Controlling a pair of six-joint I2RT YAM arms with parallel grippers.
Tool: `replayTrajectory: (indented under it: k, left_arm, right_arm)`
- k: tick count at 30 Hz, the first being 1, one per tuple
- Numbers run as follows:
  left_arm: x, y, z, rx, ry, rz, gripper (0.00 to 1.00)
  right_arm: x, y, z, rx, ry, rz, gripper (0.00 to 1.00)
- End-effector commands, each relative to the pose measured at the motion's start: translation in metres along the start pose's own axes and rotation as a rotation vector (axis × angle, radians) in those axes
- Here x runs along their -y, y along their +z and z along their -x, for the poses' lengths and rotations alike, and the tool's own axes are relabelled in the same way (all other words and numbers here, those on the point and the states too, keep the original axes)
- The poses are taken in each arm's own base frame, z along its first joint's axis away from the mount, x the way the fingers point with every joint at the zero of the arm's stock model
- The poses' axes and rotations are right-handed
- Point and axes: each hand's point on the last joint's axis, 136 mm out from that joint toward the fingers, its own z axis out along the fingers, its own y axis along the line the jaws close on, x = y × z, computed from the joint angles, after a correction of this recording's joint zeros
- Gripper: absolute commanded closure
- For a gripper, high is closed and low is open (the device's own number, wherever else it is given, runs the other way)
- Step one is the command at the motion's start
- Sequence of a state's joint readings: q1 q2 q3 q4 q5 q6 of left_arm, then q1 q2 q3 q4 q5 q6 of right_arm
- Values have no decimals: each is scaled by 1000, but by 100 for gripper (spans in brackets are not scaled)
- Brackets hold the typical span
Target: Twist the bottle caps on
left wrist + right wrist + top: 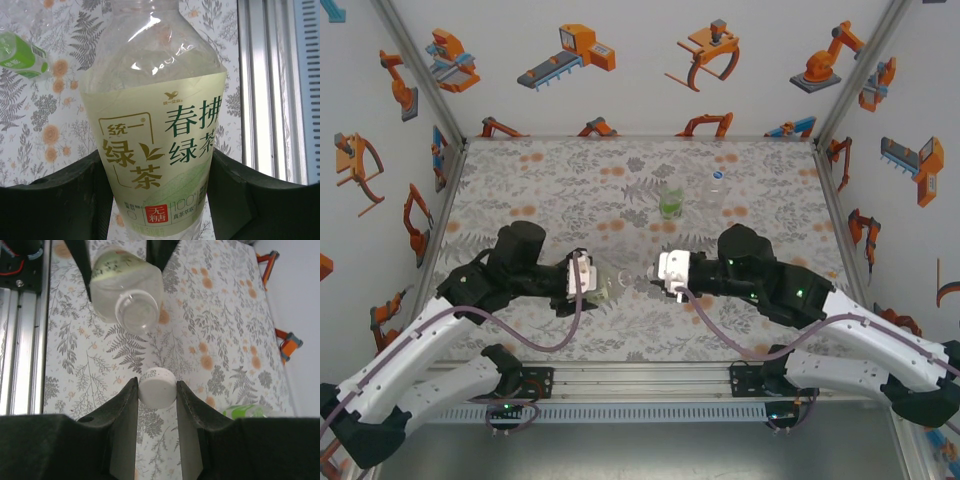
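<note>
My left gripper [155, 156] is shut on a clear bottle with a pale yellow-green label [157, 145], its fingers pressing both sides of the label. In the top view this bottle [608, 283] lies tilted above the table, neck pointing right from the left gripper [588, 276]. My right gripper [156, 383] is shut on a white bottle cap [157, 387], pinched at the fingertips. The bottle's open neck [133, 311] faces the cap across a short gap. In the top view the right gripper [662, 271] sits just right of the bottle.
A bottle with a bright green label [672, 200] and a nearly plain clear bottle [716, 189] stand upright at the back centre-right of the patterned table [540, 190]. The aluminium rail [640, 378] runs along the near edge. Walls close in the left, right and back.
</note>
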State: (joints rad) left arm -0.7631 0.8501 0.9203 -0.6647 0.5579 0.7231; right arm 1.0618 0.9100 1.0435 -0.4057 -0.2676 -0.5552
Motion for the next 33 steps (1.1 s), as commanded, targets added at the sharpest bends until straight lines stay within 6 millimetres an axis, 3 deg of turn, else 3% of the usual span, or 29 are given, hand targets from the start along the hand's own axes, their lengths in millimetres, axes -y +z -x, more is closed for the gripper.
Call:
replayTrajectory:
  k: [1,8,22,33]
  left_arm:
    - [0,0,-6,-84,59,10,100]
    - [8,6,-4,-88,70,-21,100]
    - [11,11,14,-21,96,-47,100]
    - [15,11,24,17,121,-66,100]
  right_arm:
    - [-13,-10,24,86,-105,96,100]
    - [-27,-9,38,149,-108,187,100]
    - [-34,9,32,160,-105,198,100]
    - [-40,11,24,145,-91,210,100]
